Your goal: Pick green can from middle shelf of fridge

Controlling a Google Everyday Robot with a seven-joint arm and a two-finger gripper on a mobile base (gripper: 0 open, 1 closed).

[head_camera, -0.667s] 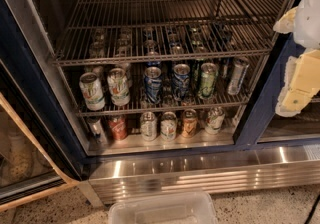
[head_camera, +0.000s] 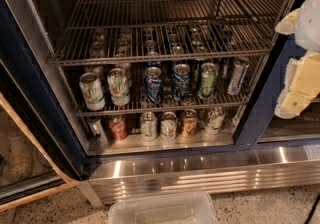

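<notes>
Pale white-and-yellow gripper raised at right edge, outside dark blue-framed display fridge, well apart from cans. Open or closed: open. Green drink can upright on grey wire middle shelf, just right of blue cans.

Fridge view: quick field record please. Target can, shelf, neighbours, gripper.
target: green can, upright, second from the right end of its row
shelf: middle shelf, wire rack
neighbours: blue can on its picture-left, silver can on its picture-right
gripper: gripper at the right edge of the view, in front of the fridge frame, apart from the can
below: plastic bin on the floor
</notes>
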